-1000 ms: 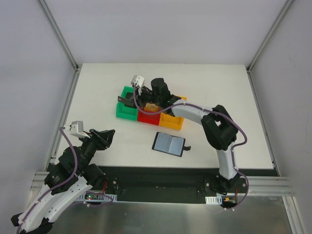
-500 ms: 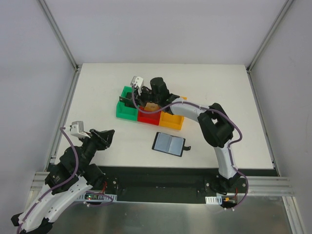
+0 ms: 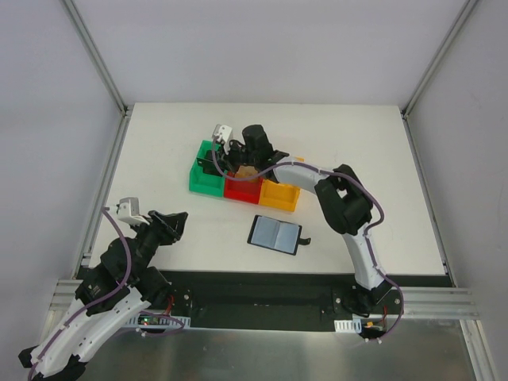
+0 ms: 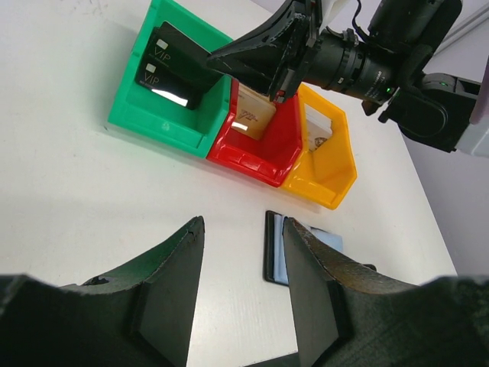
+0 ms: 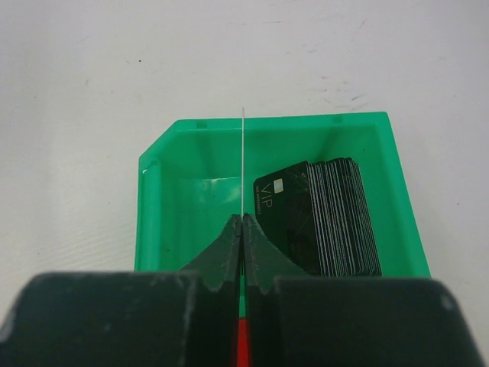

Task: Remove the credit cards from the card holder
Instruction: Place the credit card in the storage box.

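Watching the right gripper (image 5: 242, 222): fingers pressed together on one card (image 5: 242, 153), pinched at its lower edge and seen edge-on over the green bin (image 5: 267, 121), above the bare half of the bin floor. Left gripper (image 4: 243, 229) has its fingers spread with nothing between them, well apart from the green bin, toward the arm bases.

Card holder (image 3: 275, 234) lies open and flat on the table (image 3: 357, 159), well apart from the green bin, toward the bases and to its right. Cannot tell whether any card remains in it.

Risks, as judged:
- The pinch covers only a sliver of the card, so a jolt could let it pivot or slip early.
- Released upright, the card could lean on the green bin's wall or tip over the rim onto the table.
- Lowering further could bring the fingers against the black stack (image 5: 328, 222) just beside them in the green bin and knock it over.

Counts:
- Bins: three in a touching row. The red bin (image 4: 260, 157) is next to the green bin, and the yellow bin (image 4: 336, 180) is beyond the red.
- Card holder: one.
- Grippers: two.
- Cards: one in the pinch. The black stack is packed too tightly to count. One tan card (image 4: 256, 116) shows in the red bin and one pale card (image 4: 319, 134) in the yellow. Any cards behind those are hidden.
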